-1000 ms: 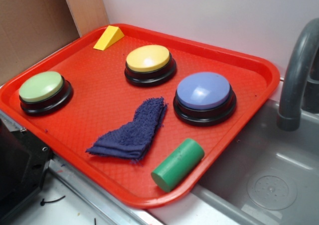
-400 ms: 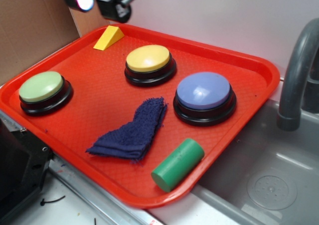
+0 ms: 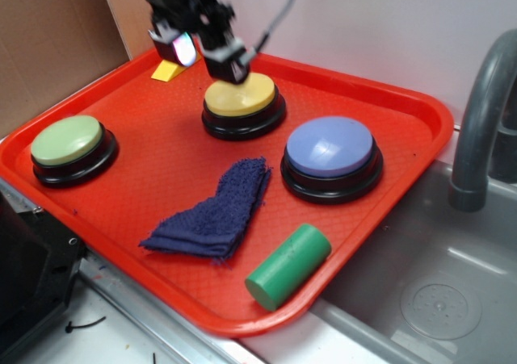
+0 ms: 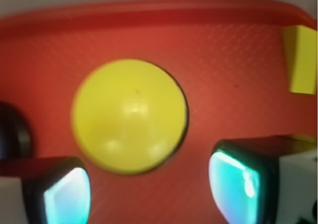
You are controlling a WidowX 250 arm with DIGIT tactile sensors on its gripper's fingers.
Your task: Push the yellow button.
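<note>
Red tray (image 3: 404,106) holds everything. The yellow button (image 3: 240,95) sits at the tray's rear centre, black base flat on the tray floor. The hand (image 3: 206,49) hangs over the button's rear-left edge, blurred; contact cannot be judged from either view. Its fingers (image 4: 67,194) stand wide apart, glowing pads one to each side of the dome in the wrist view, gripping nothing. Yellow wedge block (image 3: 166,70) lies just behind the hand near the back rim. Green button (image 3: 67,140) at left, blue button (image 3: 331,148) at right, dark blue cloth (image 3: 214,215) and green cylinder (image 3: 288,265) toward the front.
</note>
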